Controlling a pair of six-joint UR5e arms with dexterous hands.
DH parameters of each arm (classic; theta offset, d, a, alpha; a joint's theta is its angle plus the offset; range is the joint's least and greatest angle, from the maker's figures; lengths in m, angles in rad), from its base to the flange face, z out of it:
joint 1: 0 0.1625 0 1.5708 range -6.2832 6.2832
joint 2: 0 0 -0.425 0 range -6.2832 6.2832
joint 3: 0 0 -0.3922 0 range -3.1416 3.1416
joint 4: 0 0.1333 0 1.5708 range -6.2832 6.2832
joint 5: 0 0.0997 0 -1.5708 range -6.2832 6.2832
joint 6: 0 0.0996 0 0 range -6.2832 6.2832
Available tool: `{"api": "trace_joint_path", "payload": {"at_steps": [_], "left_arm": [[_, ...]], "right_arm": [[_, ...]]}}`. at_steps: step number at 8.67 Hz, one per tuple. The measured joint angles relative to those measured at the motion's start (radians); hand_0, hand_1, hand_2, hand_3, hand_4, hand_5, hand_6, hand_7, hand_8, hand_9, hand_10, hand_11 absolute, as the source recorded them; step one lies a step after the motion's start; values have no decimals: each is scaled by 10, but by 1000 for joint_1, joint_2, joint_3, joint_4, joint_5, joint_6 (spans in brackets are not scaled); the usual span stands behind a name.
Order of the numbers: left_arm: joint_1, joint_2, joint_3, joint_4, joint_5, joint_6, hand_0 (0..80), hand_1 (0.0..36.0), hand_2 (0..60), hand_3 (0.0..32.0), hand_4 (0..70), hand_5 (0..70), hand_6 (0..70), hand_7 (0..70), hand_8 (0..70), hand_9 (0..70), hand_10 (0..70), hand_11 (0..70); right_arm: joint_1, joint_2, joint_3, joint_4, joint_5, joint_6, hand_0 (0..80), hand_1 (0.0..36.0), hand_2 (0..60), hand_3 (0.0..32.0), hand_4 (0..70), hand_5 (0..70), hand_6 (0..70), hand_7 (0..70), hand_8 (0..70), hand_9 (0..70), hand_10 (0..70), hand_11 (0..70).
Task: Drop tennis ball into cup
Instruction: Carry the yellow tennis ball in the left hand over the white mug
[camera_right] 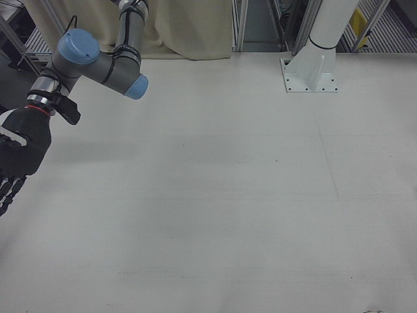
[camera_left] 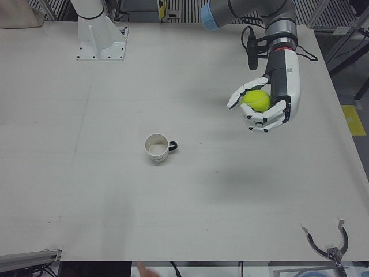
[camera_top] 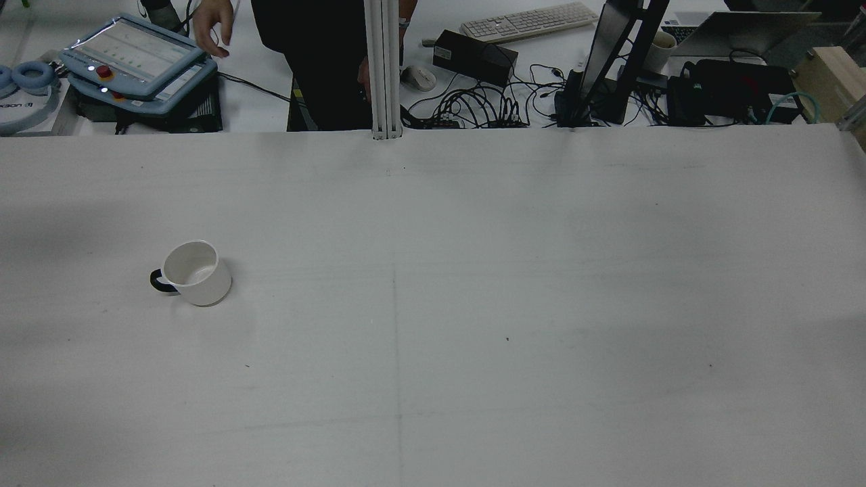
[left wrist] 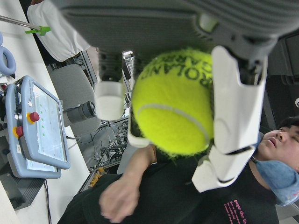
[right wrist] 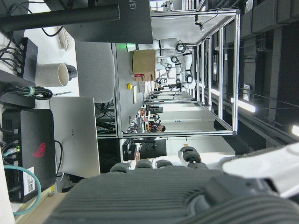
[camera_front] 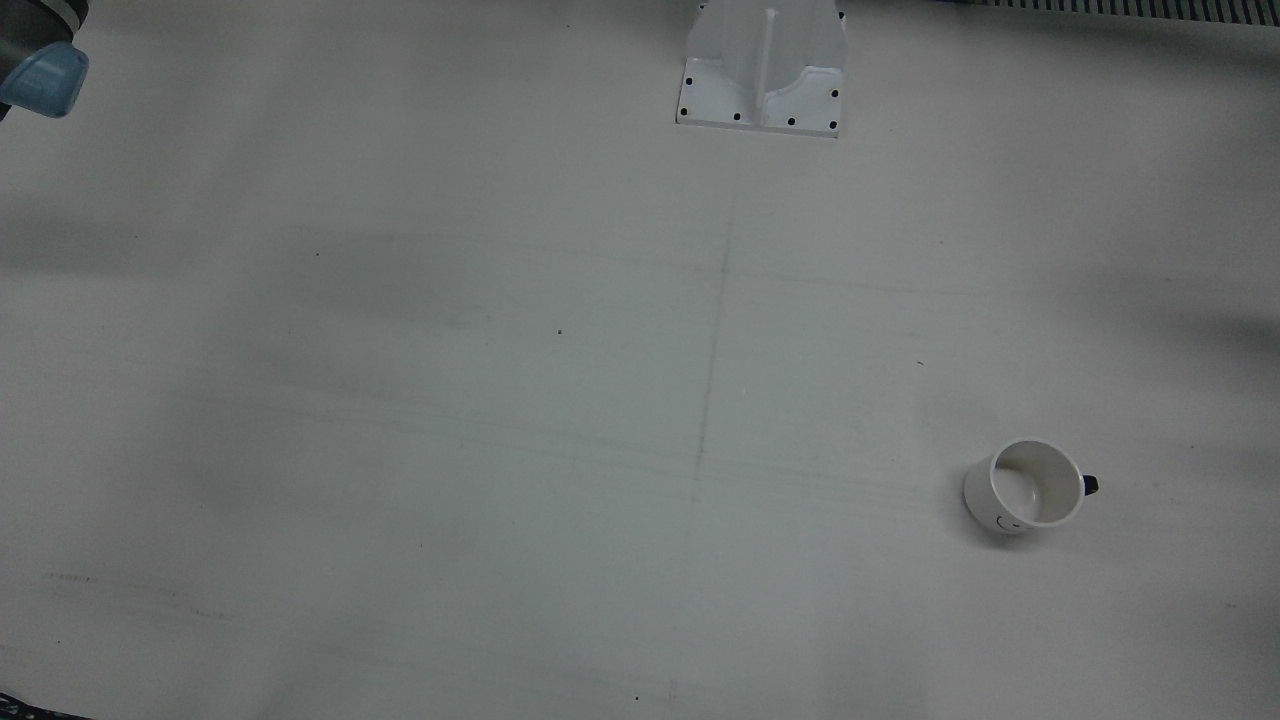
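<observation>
Bare table (camera_left: 190,196) surrounds the upright cup (camera_left: 156,147); its mouth is unobstructed.

White ceramic cup with dark handle (camera_front: 1025,486) stands upright on the white table (camera_front: 500,400), lower right. White bolted arm pedestal (camera_front: 763,70) at top edge.

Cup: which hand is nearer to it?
Left. The left hand, shut on the ball, hovers off to one side of the cup. The right hand is over the table's far half.
</observation>
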Motion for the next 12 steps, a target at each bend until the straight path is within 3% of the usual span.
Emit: {"api": "trace_joint_path", "payload": {"at_steps": [1, 2, 4, 5, 6, 7, 8, 9, 10, 12], "left_arm": [[4, 2, -5, 0, 0, 0, 597, 360, 600, 0, 700, 555, 700, 700, 700, 700, 673, 700], [37, 0, -25, 11, 0, 0, 597, 360, 600, 0, 700, 700, 700, 700, 700, 700, 649, 700], [169, -53, -64, 75, -5, -2, 597, 360, 600, 0, 700, 567, 700, 700, 700, 700, 649, 700], [232, -91, -67, 111, -9, -2, 595, 360, 600, 0, 700, 588, 700, 700, 700, 700, 663, 700], [292, -123, -68, 143, -14, -1, 595, 360, 600, 0, 700, 504, 700, 700, 700, 700, 658, 700], [338, -140, -66, 158, -17, 1, 596, 360, 600, 0, 700, 536, 700, 700, 700, 700, 661, 700], [372, -146, -61, 165, -31, 3, 595, 360, 600, 0, 700, 442, 700, 700, 700, 700, 662, 700], [399, -148, -55, 167, -46, 4, 595, 360, 600, 0, 700, 627, 700, 700, 700, 700, 666, 700], [423, -149, -48, 166, -59, 4, 596, 360, 600, 0, 700, 689, 700, 700, 700, 700, 674, 700], [469, -151, -20, 151, -91, 4, 595, 360, 600, 0, 700, 482, 700, 700, 700, 700, 661, 700]], "right_arm": [[0, 0, 0, 0, 0, 0, 0, 0, 0, 0, 0, 0, 0, 0, 0, 0, 0, 0], [0, 0, 0, 0, 0, 0, 0, 0, 0, 0, 0, 0, 0, 0, 0, 0, 0, 0], [0, 0, 0, 0, 0, 0, 0, 0, 0, 0, 0, 0, 0, 0, 0, 0, 0, 0], [0, 0, 0, 0, 0, 0, 0, 0, 0, 0, 0, 0, 0, 0, 0, 0, 0, 0], [0, 0, 1, 0, 0, 0, 0, 0, 0, 0, 0, 0, 0, 0, 0, 0, 0, 0], [0, 0, 1, 0, 0, 0, 0, 0, 0, 0, 0, 0, 0, 0, 0, 0, 0, 0], [0, 0, 1, 0, 0, 0, 0, 0, 0, 0, 0, 0, 0, 0, 0, 0, 0, 0], [0, 0, 1, 0, 0, 0, 0, 0, 0, 0, 0, 0, 0, 0, 0, 0, 0, 0], [0, 0, 1, 0, 1, 0, 0, 0, 0, 0, 0, 0, 0, 0, 0, 0, 0, 0], [0, 0, 1, 0, 0, 0, 0, 0, 0, 0, 0, 0, 0, 0, 0, 0, 0, 0]]}}
